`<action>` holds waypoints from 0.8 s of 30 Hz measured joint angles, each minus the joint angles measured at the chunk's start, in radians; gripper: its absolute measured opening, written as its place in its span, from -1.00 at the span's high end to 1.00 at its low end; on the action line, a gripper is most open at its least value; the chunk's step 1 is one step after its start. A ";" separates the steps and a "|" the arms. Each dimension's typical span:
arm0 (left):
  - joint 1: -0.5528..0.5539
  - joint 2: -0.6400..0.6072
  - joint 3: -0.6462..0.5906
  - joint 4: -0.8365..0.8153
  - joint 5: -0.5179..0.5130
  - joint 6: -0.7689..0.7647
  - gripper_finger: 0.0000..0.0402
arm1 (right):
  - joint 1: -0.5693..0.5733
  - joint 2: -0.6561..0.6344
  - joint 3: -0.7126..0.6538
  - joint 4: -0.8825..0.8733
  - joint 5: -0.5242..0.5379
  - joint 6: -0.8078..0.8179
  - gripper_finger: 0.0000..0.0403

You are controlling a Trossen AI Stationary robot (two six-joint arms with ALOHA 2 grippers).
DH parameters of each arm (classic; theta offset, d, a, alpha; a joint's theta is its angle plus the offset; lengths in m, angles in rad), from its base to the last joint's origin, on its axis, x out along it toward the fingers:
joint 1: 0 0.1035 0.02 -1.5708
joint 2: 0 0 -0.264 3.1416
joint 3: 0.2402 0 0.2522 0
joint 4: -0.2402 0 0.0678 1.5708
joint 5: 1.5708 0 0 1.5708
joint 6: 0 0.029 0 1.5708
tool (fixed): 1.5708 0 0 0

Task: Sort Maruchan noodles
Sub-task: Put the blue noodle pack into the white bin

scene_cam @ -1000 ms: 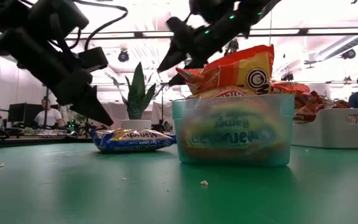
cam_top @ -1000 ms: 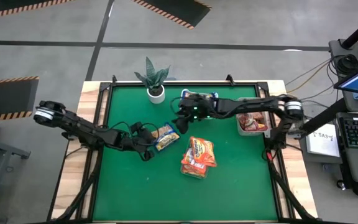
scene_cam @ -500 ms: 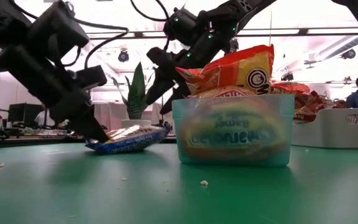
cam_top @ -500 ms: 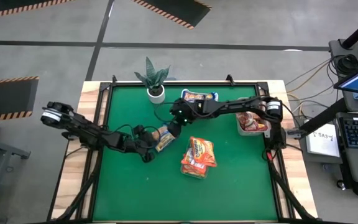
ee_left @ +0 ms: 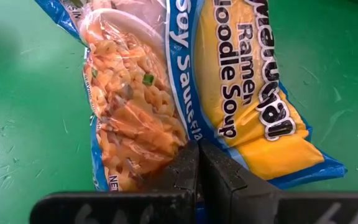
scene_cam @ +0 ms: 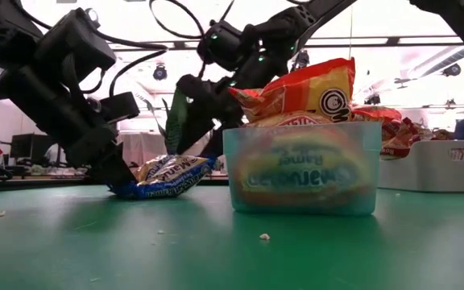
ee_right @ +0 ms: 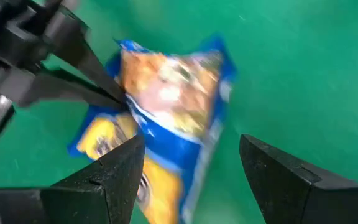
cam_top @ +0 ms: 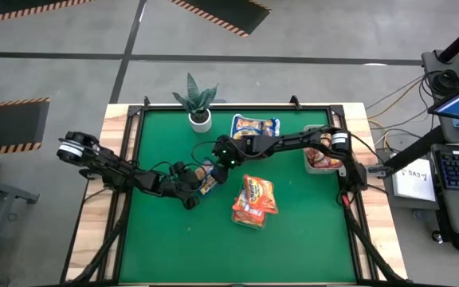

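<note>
A yellow-and-blue Maruchan noodle packet (cam_top: 208, 178) lies on the green table just left of centre. Its left end is on the mat and its right end (scene_cam: 204, 165) is tipped up. My left gripper (ee_left: 198, 163) is shut, with its tips on that left end. My right gripper (ee_right: 191, 168) hangs open just above the raised end, a finger on either side of it and touching nothing. Orange packets fill a clear tub (cam_top: 253, 201) beside it. My left gripper presses its shut fingertips down on the packet's end nearest the left arm (ee_left: 188, 140), about midway along that short edge. The fingers slant down from the table's left and lie along the packet. The pressed end (scene_cam: 131, 187) stays on the mat while the opposite end stands raised.
A blue tray (cam_top: 255, 126) with yellow-and-blue packets sits at the far edge. A grey bin (cam_top: 325, 158) with dark red packets stands at the right, and a potted plant (cam_top: 198, 104) at the far left. People sit in the room beyond the table.
My left gripper has come down onto the packet's left end, and the packet's right end has tipped up off the mat. My right gripper has dropped and moved toward the table's left, from near the blue tray to just over the packet's raised end.
</note>
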 joint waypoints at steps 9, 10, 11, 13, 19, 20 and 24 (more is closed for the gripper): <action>0.000 0.001 -0.001 0.012 -0.001 0.008 1.00 | 0.013 0.087 0.068 0.044 -0.067 -0.022 -0.19; -0.001 0.002 -0.001 0.014 -0.003 0.009 1.00 | 0.013 0.096 0.076 0.040 -0.067 -0.028 -0.17; -0.001 -0.001 -0.002 0.014 -0.004 0.013 1.00 | 0.014 0.105 0.086 0.042 -0.067 -0.034 -0.13; -0.001 -0.001 -0.002 0.016 -0.005 0.015 1.00 | 0.014 0.115 0.097 0.038 -0.067 -0.046 -0.05; -0.001 -0.001 -0.002 0.023 -0.007 0.015 1.00 | 0.014 0.115 0.103 0.035 -0.066 -0.059 0.33; -0.001 -0.001 -0.002 0.025 -0.007 0.015 1.00 | 0.014 0.114 0.103 0.034 -0.067 -0.062 0.40; -0.012 -0.020 -0.001 0.006 0.003 0.019 1.00 | 0.014 0.103 0.103 0.034 -0.075 -0.079 0.67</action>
